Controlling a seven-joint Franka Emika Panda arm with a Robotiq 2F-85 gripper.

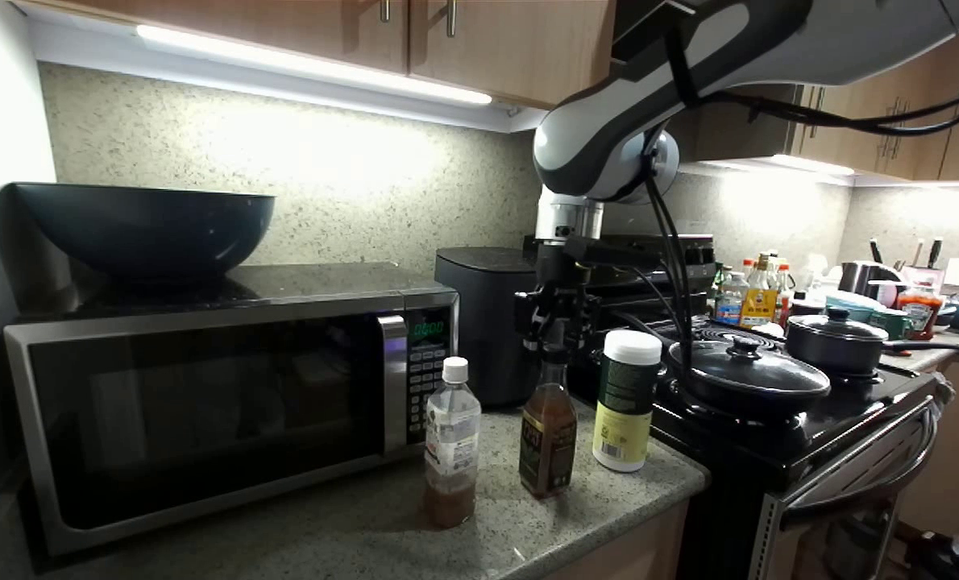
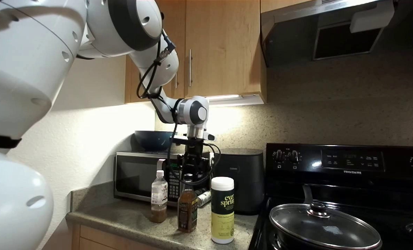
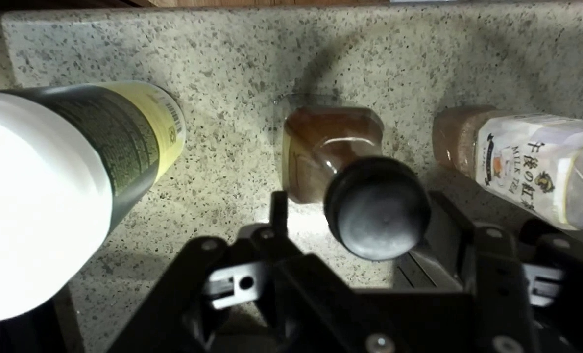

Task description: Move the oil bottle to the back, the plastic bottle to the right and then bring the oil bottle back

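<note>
Standing on the desk (image 3: 223, 63): the oil bottle (image 1: 548, 451), located between the plastic bottle (image 1: 451, 459) and the white-lidded canister (image 1: 626, 403); clear space is shown on either side of it in both exterior views.
Lettering on the plastic bottle: "MILK TEA" can be read in the wrist view, with Japanese characters printed alongside.
Lettering on the white-lidded canister: "ever spring" is printed in yellow on the dark band (image 2: 227, 199), above a yellow-green panel, in an exterior view.
Lettering on the oil bottle: gold-toned characters are carried by the dark label; the wording cannot be made out.
Stove (image 2: 352, 161) badge: "FRIGIDAIRE" is printed on the black control panel.
Microwave (image 1: 205, 411) display: green digits are lit; their value is too blurred to be read.
Oil bottle axis: vertical; the base is supported by the desk and the dark cap is directed upward.
End effector (image 3: 360, 206): pointed downward, with the fingers (image 3: 279, 213) spread wide and the cap loosely surrounded by them; a gap is left on the white-lidded canister side; contact on the plastic bottle side cannot be determined.
</note>
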